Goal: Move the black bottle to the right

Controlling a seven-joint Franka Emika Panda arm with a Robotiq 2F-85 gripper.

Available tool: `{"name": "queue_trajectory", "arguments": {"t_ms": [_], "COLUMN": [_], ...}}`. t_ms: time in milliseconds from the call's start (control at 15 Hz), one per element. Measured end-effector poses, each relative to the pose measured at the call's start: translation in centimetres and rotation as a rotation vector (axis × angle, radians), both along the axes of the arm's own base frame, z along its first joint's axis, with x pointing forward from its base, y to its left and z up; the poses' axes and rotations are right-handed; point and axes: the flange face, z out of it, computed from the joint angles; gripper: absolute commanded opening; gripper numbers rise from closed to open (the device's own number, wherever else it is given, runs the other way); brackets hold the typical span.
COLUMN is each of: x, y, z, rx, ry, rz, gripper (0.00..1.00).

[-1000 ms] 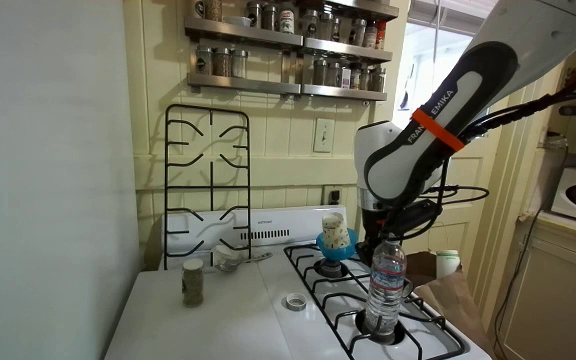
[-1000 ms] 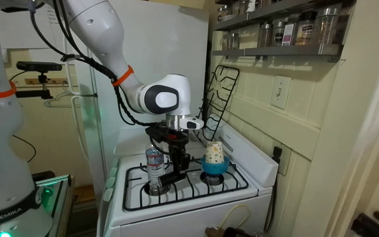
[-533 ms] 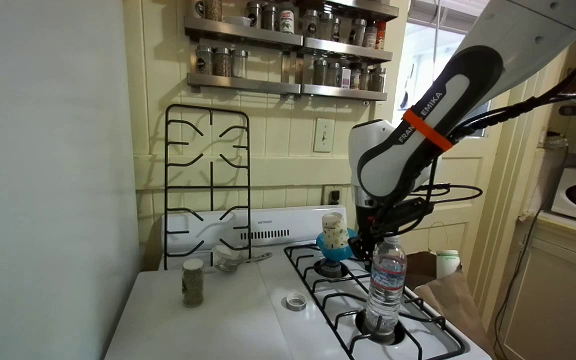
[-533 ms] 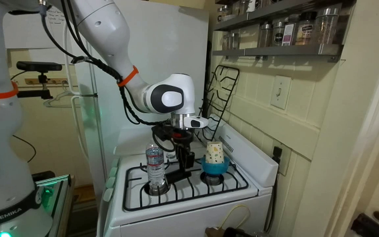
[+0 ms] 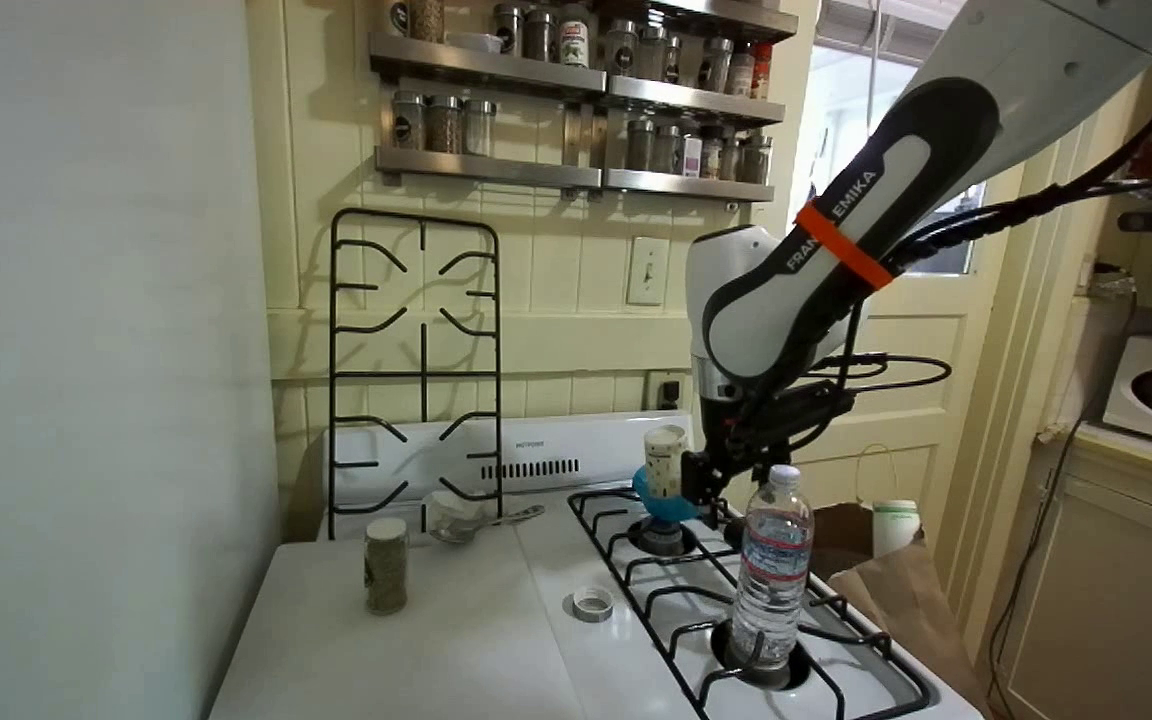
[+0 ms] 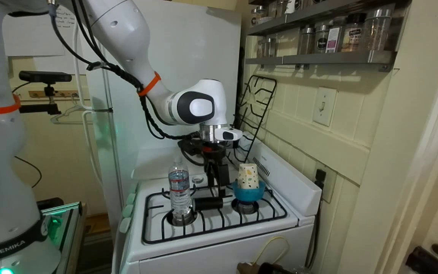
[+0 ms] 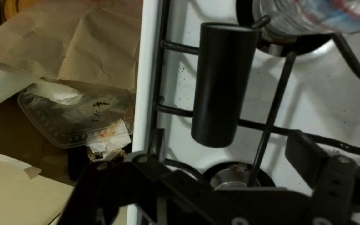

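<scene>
The black bottle (image 6: 207,203) lies on its side across the grate bars (image 6: 222,220) of the stove, between the two burners. In the wrist view the whole black bottle (image 7: 223,84) shows, its rimmed end toward the clear water bottle. My gripper (image 7: 231,148) is open, its fingers (image 7: 306,156) wide apart with only stove top and a burner seen between them. The bottle's near end sits just ahead of that gap. In an exterior view my gripper (image 6: 219,186) hangs over the bottle's wall-side end. Elsewhere the clear bottle hides most of it.
A clear water bottle (image 6: 180,194) stands upright close to the black bottle's far end. Toward the wall, a blue bowl (image 6: 248,194) holds a patterned cup (image 6: 248,176), close to my gripper. A paper bag (image 7: 105,40) stands beside the stove's edge.
My gripper has opened and let go of the black bottle, which went from tilted in the grip to lying flat. The arm moved toward the wall with the bottle, then rose slightly.
</scene>
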Motion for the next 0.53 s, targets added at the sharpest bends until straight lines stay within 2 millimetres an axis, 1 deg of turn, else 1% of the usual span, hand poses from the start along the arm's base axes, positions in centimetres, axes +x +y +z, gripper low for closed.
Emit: {"name": "queue_trajectory", "arguments": {"t_ms": [133, 333, 533], "x": [0.4, 0.8, 1.4], "y": [0.7, 2.3, 4.7], "z": [2.4, 6.9, 11.1], "rx": [0.0, 0.031, 0.138], "ry": [-0.048, -0.161, -0.316], "rz": [0.007, 0.017, 0.034], "gripper": [1.0, 1.0, 1.0]}}
